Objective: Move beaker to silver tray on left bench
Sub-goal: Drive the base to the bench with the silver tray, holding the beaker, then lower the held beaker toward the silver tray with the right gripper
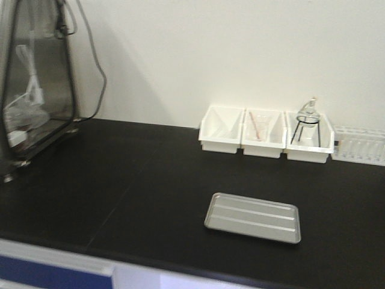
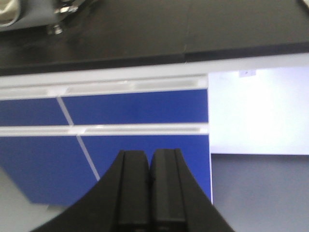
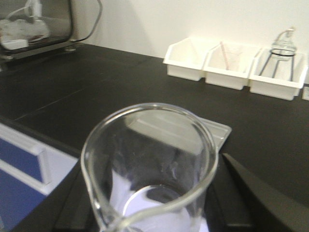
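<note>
The silver tray [image 1: 253,217] lies flat on the left bench [image 1: 120,174], near its front edge. In the right wrist view my right gripper [image 3: 154,203] is shut on the clear glass beaker [image 3: 149,164], which fills the foreground; the tray [image 3: 212,131] shows just beyond the beaker's rim. The beaker is held in front of and above the bench edge. My left gripper [image 2: 149,169] is shut and empty, low in front of the blue cabinet doors [image 2: 120,111]. Neither gripper shows in the front view.
Three white bins [image 1: 264,133] stand against the back wall; one holds a beaker with a pink rod [image 1: 256,125], another a flask on a black stand [image 1: 307,123]. A test-tube rack [image 1: 360,146] is far right. A metal-framed box with cables [image 1: 36,78] stands at the left.
</note>
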Robot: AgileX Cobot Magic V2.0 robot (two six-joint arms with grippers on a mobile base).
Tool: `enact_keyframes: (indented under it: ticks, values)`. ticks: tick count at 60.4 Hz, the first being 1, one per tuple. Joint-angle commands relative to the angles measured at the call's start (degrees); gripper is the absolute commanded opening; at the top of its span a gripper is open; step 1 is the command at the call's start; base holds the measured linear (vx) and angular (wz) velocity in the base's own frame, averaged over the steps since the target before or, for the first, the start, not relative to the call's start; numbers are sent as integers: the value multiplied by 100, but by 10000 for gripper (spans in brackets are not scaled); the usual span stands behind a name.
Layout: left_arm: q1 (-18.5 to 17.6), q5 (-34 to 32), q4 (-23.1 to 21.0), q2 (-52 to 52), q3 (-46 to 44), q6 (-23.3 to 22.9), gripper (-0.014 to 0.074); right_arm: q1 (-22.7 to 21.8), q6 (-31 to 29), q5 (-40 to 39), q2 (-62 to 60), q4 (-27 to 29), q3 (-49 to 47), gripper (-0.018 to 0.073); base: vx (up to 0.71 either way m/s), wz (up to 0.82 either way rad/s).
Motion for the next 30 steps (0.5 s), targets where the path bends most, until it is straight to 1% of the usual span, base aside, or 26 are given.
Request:
enact_keyframes:
  ticks: [1, 17, 30]
  values:
    - [-41, -470, -2, -41, 114, -11, 1, -27, -38, -422, 25, -39, -179, -11, 44, -36]
    - [-41, -470, -2, -41, 114, -11, 1, -27, -38, -422, 25, -39, -179, -11, 41, -36]
    - [-41, -470, -2, -41, 114, -11, 1, -27, -38, -422, 25, -39, -179, -11, 35, -32]
